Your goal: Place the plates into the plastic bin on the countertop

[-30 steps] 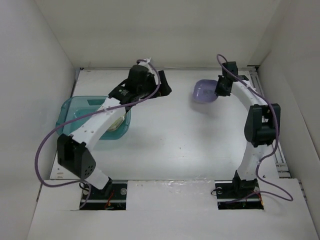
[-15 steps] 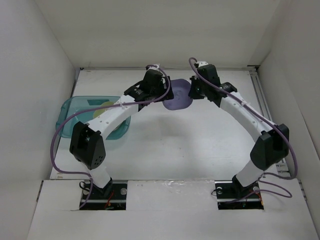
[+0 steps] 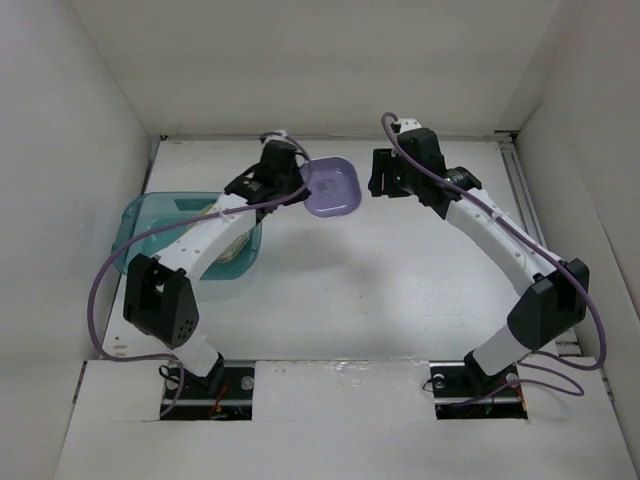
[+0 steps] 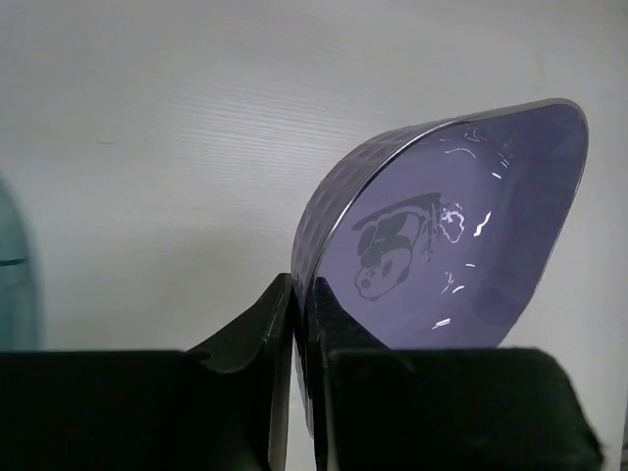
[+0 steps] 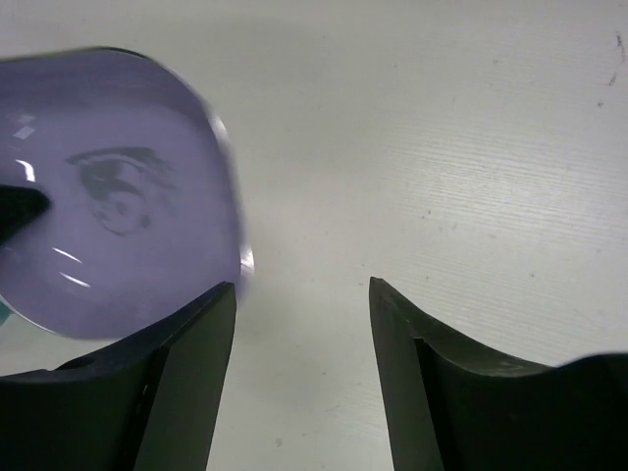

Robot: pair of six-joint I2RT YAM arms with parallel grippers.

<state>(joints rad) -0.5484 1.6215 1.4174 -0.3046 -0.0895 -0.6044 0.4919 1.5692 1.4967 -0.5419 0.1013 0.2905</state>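
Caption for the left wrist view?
Left end effector pinches the rim of a purple square shallow dish over white countertop.

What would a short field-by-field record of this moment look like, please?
left gripper: shut on the rim of the purple plate
right gripper: open, empty, beside that plate, not touching it
plastic bin: at the left of the countertop
bin contents: a pale plate, partly hidden by the left arm
held plate in bin: not yet
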